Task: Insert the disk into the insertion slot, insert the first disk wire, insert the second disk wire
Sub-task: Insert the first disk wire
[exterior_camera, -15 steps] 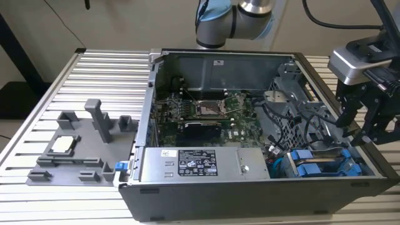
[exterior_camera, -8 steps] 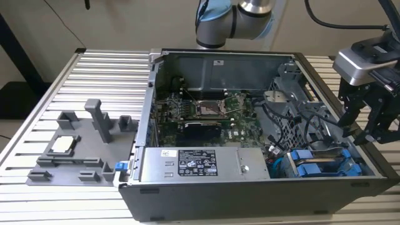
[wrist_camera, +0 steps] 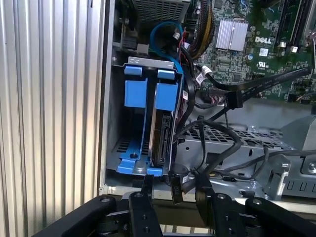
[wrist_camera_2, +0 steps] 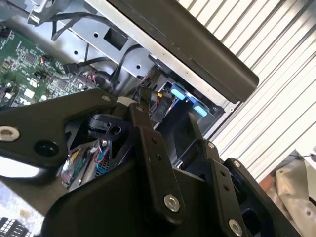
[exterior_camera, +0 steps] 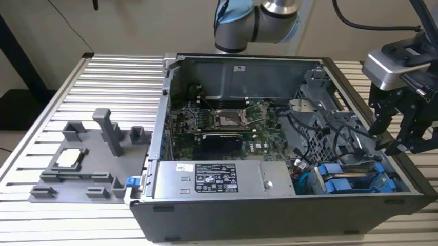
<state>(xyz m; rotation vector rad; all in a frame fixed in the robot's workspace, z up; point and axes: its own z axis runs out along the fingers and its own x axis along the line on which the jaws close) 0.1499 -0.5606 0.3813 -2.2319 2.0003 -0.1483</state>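
Ribbed aluminium table (exterior_camera: 116, 77) carries open computer case (exterior_camera: 239, 225); pale wall (exterior_camera: 151, 25) behind, grey fixture tray (exterior_camera: 82, 169) at exterior view's left. We judge first step done: disk (wrist_camera: 161, 133) seated in insertion slot (wrist_camera: 148, 61), blue bracket (wrist_camera: 166, 96) around it. Both wires look left to do: loose black connector (wrist_camera: 177, 190) near disk's end, unplugged. Gripper (wrist_camera: 174, 183) spread, pinching nothing, hovering at case edge by disk

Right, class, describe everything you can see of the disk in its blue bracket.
The disk stands on edge inside the grey metal drive cage, dark connector edge facing out. A bright blue plastic bracket with a broad tab frames it; a second blue bracket sits alongside. Black cables hang close by; whether any is plugged in cannot be told.
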